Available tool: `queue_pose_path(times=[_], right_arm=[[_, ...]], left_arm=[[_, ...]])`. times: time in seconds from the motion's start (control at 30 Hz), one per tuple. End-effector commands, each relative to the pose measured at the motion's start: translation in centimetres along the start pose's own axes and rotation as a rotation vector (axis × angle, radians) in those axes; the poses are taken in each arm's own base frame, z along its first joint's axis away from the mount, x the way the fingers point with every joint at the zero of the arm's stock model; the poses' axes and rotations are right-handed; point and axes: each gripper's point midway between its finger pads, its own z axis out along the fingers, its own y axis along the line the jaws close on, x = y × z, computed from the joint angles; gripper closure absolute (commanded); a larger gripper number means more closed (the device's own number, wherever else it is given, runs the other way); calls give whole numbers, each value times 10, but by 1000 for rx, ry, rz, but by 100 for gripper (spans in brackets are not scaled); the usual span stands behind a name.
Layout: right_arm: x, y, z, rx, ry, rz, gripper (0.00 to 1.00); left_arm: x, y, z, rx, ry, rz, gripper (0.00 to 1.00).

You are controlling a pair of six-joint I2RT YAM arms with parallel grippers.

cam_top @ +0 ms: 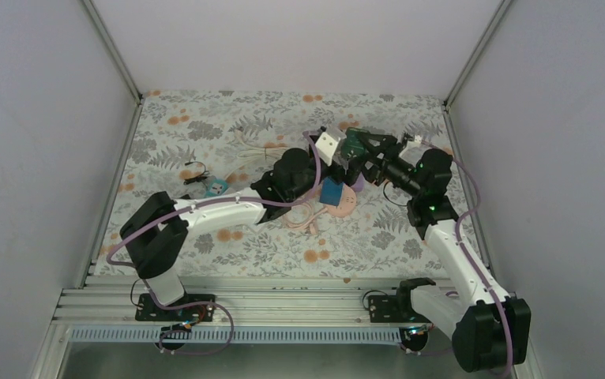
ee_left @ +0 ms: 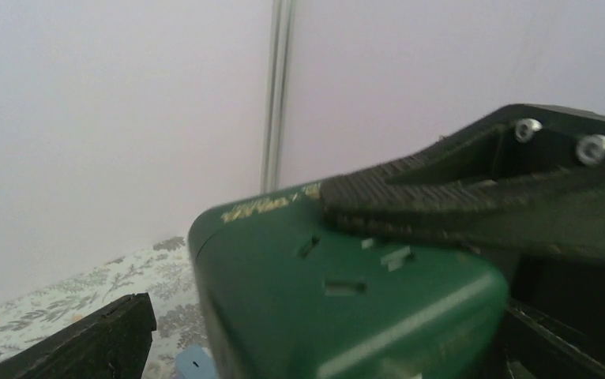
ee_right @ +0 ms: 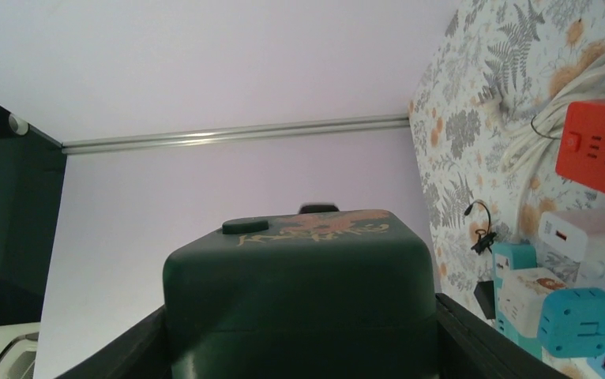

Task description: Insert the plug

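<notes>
Above the far middle of the counter point(cam_top: 204, 118): the green socket cube point(ee_right: 299, 268) is held up clear of the surface, where the two arms meet.
Right hand point(ee_right: 299, 324): closed onto the green socket cube with one finger on each side; the grip looks firm.
Left hand point(cam_top: 337, 162): jaws spread as wide as they go, with the green socket cube between them. Its lower finger point(ee_left: 86, 339) stands apart from the cube.
Socket face: the slotted side of the cube is turned toward the left wrist view, and its slots point(ee_left: 345, 286) are bare.
Plug: it cannot be picked out for sure. It is probably among the loose cubes and cords lying under the arms, near the blue cube point(cam_top: 332, 192) and the white cable point(ee_right: 552, 110).
Step in hand: judged to be handing the socket from the right hand to the left, with the plug not yet taken up.
Next move calls for: the left hand to close on the cube, then the right hand to let go, find a plug and grip it by the body with the prongs forward. It would then line the prongs up with the slots and push straight in while the left hand braces the cube.
</notes>
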Motion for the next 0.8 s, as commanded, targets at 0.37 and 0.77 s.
queue_pose_path(times=[0.37,0.77], right_arm=[[12,23,-4,-25,31,-60,37],[10,20,-5,24,21,-194,0]], left_arm=[[-4,-1,22,-84,8,-6,25],[-25,-24,-6,62,-20,174,50]])
